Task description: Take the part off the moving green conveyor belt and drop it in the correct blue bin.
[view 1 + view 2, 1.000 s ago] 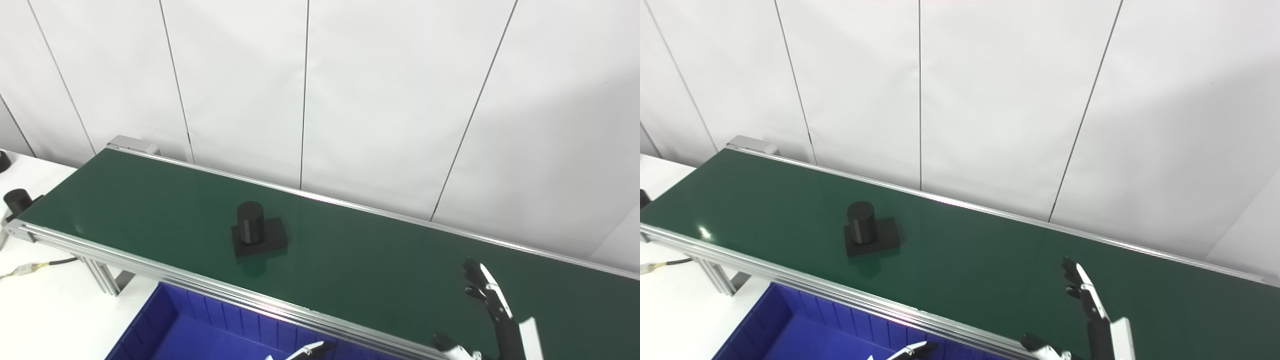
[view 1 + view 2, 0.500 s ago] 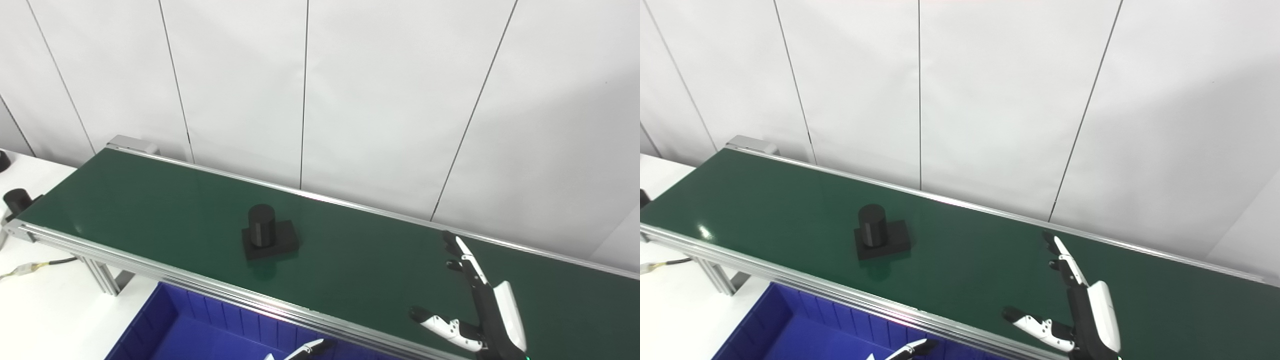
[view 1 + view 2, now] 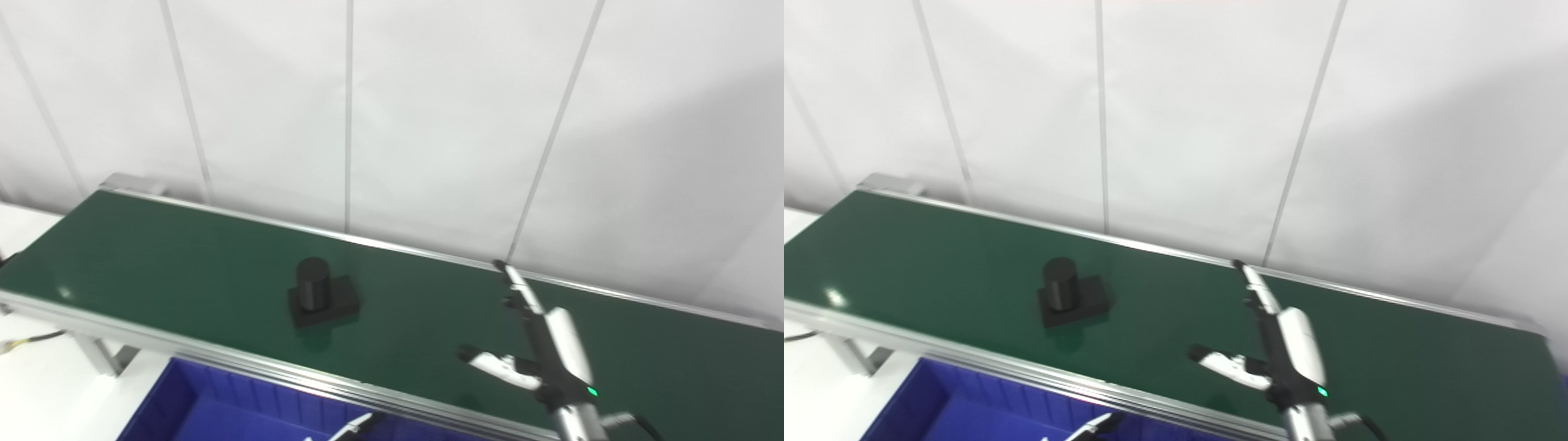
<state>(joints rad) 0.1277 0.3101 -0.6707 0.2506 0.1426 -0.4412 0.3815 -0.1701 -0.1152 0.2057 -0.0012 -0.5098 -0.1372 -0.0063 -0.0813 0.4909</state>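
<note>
White wall, green conveyor belt (image 3: pixel 153 263); the part (image 3: pixel 321 296) sits unpicked mid-belt. My right hand (image 3: pixel 539 343) hovers right of it, fingers spread, empty. Left hand (image 3: pixel 355 425) barely shows by the near blue bin (image 3: pixel 184 410); can't tell its state.

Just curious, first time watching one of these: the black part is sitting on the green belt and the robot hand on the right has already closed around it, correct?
Not quite. The black part does sit on the green belt, but the right robot hand is open and apart from it, farther along the belt. The left eye view shows bare belt between them.
</note>
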